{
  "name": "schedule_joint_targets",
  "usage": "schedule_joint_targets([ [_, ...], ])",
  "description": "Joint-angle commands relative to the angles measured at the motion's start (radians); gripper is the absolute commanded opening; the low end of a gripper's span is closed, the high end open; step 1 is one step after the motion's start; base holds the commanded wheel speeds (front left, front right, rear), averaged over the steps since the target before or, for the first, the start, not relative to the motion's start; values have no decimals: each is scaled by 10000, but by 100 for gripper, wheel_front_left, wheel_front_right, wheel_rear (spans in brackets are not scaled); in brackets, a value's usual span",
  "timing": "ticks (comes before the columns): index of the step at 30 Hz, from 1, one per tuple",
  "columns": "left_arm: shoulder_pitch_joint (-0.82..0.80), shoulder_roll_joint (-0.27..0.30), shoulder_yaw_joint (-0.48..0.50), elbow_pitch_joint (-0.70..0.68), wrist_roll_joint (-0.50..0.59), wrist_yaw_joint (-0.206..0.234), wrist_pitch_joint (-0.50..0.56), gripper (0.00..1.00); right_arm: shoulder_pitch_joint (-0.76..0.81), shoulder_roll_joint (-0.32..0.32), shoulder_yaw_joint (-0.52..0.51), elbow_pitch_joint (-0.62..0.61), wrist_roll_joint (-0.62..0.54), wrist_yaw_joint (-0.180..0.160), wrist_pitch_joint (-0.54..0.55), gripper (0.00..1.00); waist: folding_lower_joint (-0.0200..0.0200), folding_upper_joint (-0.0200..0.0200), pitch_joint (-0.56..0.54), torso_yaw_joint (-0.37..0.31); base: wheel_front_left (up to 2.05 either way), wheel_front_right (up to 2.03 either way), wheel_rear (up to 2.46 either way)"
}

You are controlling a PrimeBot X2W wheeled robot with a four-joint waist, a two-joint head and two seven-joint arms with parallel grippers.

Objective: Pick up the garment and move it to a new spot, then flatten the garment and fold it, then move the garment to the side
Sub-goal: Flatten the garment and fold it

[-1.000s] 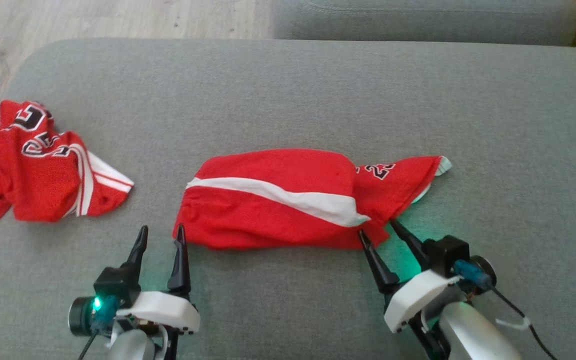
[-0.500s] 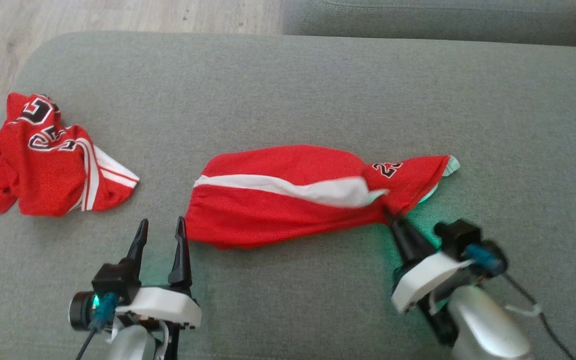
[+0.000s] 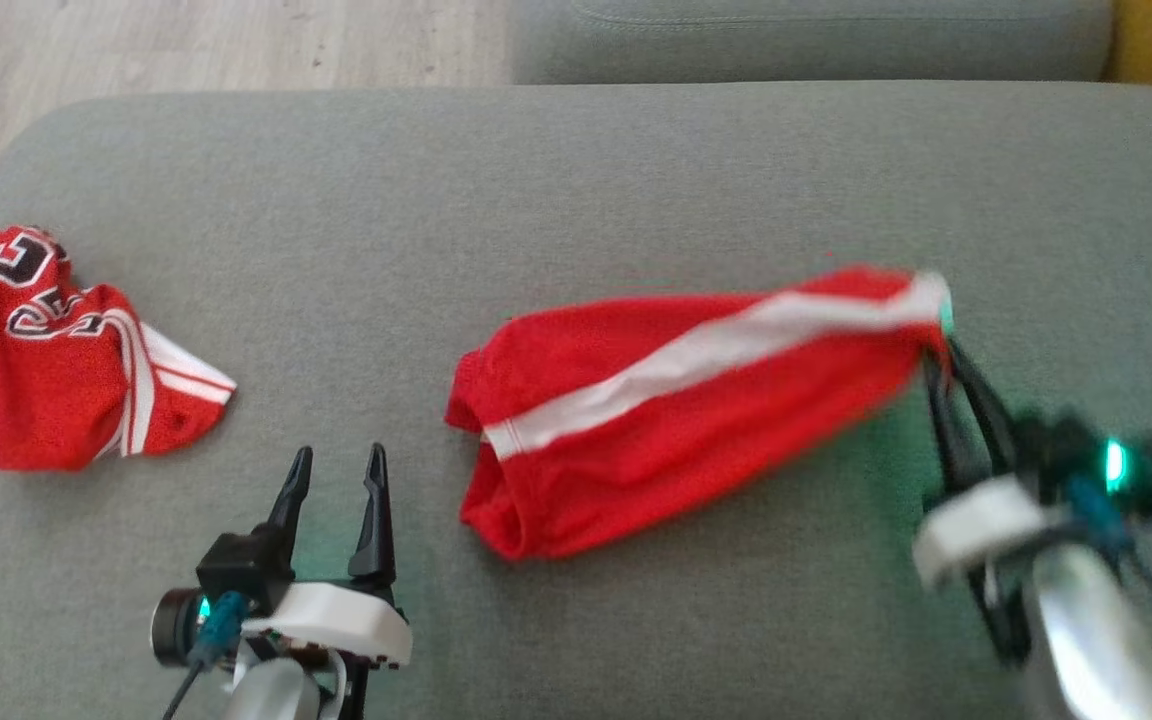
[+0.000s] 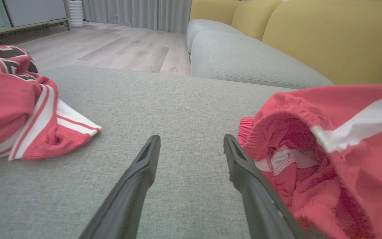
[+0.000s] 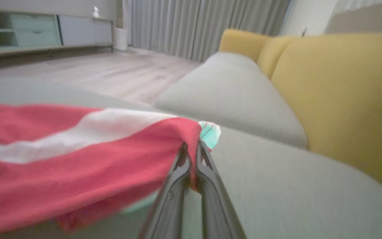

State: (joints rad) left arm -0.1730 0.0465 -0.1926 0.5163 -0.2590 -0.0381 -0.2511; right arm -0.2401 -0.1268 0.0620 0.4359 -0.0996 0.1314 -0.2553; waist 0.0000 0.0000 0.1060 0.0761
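The pick-up-and-move step is in hand. The right claw (image 3: 939, 340) is pressed together on one end of the red shorts (image 3: 676, 420) and holds that end raised at centre right of the head view. The waistband end appears to rest on the grey cushion (image 3: 536, 180). The left claw (image 3: 336, 462) is spread and empty, just beside the waistband. The next move probably calls for carrying the shorts to a free patch, away from the red jersey (image 3: 56, 350) at far left.

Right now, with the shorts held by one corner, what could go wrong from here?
1. The right gripper has its jaws shut on only a small corner of the shorts; that thin pinch could slip and drop them.
2. The waistband lies close beside the open left gripper; the cloth might snag on a finger.
3. Held from one corner, the shorts could bunch up, so they may land crumpled and be harder to flatten.
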Motion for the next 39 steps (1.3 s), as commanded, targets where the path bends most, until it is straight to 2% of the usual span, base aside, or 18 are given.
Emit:
schedule_joint_targets([
  [1,-42,38,286,-200,-90,39,-107,100,387,106,69,-40,-7,-7,-65,100,0,0,-47,-97,0,0,0],
  [6,22,38,335,-136,-74,68,-107,100,1201,506,-453,621,116,-7,-65,100,0,0,-168,-308,0,0,0],
  [14,248,38,806,-440,334,148,-107,100,1074,751,-247,-501,1112,-7,-65,100,0,0,-466,-430,0,0,0],
  [18,432,38,1101,-641,651,214,-107,100,894,761,68,-649,1566,-7,-65,100,0,0,-698,-364,0,0,0],
  [29,1305,38,1570,-969,1116,127,-107,100,791,764,490,281,2156,-7,-65,100,0,0,-1257,-438,0,0,0],
  [39,1606,37,1321,-1131,1002,-1,-107,100,818,765,636,752,2314,-7,-65,100,0,0,-1395,-444,0,0,0],
])
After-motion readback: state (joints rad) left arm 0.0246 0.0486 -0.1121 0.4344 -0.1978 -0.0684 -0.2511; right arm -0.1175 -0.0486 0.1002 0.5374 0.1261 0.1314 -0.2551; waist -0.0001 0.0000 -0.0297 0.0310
